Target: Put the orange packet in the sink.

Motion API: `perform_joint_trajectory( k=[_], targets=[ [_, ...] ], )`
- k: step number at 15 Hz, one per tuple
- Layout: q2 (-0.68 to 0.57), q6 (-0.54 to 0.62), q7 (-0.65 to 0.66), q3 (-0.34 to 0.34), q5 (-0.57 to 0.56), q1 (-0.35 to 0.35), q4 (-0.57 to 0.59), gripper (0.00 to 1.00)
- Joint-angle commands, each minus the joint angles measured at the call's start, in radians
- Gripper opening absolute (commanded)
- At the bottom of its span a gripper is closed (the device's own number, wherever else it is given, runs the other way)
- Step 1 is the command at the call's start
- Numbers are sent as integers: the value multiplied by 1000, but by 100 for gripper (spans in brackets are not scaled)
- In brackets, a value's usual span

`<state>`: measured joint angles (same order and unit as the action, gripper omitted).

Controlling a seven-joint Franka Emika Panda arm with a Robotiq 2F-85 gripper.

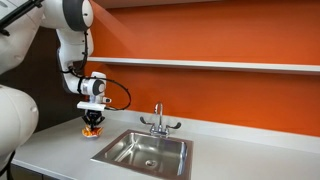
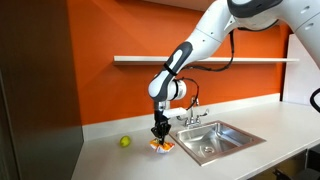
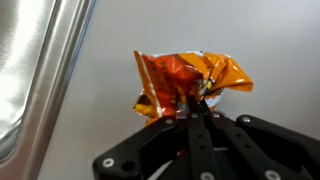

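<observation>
The orange packet (image 3: 185,80) is a crinkled orange pouch held just above the pale countertop, and it fills the middle of the wrist view. My gripper (image 3: 190,108) is shut on the packet's near edge, its black fingers pinched together into the foil. In both exterior views the gripper (image 1: 92,122) (image 2: 160,139) points straight down at the counter with the packet (image 1: 92,130) (image 2: 163,146) under its tips. The sink (image 1: 150,152) (image 2: 212,141) is a stainless-steel basin set into the counter right beside the packet; its rim (image 3: 40,70) runs along the left of the wrist view.
A chrome two-handled faucet (image 1: 158,122) (image 2: 192,113) stands behind the basin. A small yellow-green ball (image 2: 125,142) lies on the counter on the side away from the sink. An orange wall with a white shelf (image 2: 200,60) rises behind the counter.
</observation>
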<state>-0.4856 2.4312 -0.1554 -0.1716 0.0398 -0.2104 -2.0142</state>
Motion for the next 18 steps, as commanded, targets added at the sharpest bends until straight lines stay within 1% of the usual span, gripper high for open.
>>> perform_joint_trajectory(
  k=[1, 5, 9, 14, 18],
  targets=[
    [78, -40, 28, -5, -20, 7, -13, 0],
    [123, -48, 29, 3, -20, 14, -23, 0],
    [146, -41, 30, 26, -19, 33, -40, 0],
    [175, -23, 39, 82, -40, 72, -79, 0],
    [198, -21, 32, 120, -39, 116, -102, 0]
  ],
)
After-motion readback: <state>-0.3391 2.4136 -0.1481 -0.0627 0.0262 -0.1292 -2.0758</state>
